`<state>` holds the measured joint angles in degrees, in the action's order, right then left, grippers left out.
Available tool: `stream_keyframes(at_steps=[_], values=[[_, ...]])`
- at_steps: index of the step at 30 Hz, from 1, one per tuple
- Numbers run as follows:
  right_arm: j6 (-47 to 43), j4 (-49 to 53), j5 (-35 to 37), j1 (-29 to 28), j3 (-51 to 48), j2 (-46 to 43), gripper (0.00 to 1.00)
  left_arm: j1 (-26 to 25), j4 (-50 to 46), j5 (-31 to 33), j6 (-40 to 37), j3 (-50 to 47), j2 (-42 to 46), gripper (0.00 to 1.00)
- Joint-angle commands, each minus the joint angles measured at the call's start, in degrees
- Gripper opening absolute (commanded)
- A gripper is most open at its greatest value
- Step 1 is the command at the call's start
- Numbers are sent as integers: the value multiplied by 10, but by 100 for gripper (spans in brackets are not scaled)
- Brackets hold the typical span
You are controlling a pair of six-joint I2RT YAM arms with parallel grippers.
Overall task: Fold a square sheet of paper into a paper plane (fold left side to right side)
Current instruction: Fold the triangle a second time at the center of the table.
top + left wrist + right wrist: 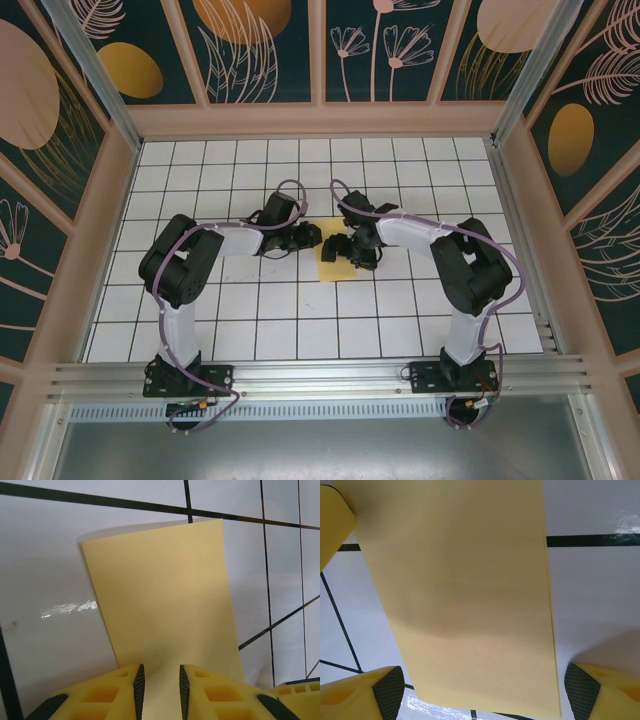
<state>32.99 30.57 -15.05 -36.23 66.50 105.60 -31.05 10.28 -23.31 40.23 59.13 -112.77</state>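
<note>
The square sheet of paper (330,264) lies flat on the white grid table as a yellow upright rectangle, with two layers showing along one long edge (551,630). My left gripper (312,237) is low over its left edge. In the left wrist view the sheet (160,590) runs under my left gripper (161,685), whose dark pads stand a narrow gap apart and clamp nothing. My right gripper (347,250) is over the sheet's lower half. In the right wrist view it (480,690) stands wide open, its pads straddling the near end of the sheet (465,595).
The table (250,320) is ringed by beige frame walls and a metal rail along the near edge. A yellow finger of the right gripper (300,692) shows beside the sheet, and a finger of the left gripper (332,525) at its far corner.
</note>
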Motion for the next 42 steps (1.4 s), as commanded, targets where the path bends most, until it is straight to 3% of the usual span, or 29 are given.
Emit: stream_keyframes(at_steps=[1,32,42], values=[[5,18,-16,-18,9,19,87,-1,-24,2,5,-15,-18,29],[3,-20,-37,-13,36,-14,86,-1,-20,1,6,-17,-21,28],[14,-137,-155,43,-40,-63,82,0,-24,-1,5,-13,-18,28]])
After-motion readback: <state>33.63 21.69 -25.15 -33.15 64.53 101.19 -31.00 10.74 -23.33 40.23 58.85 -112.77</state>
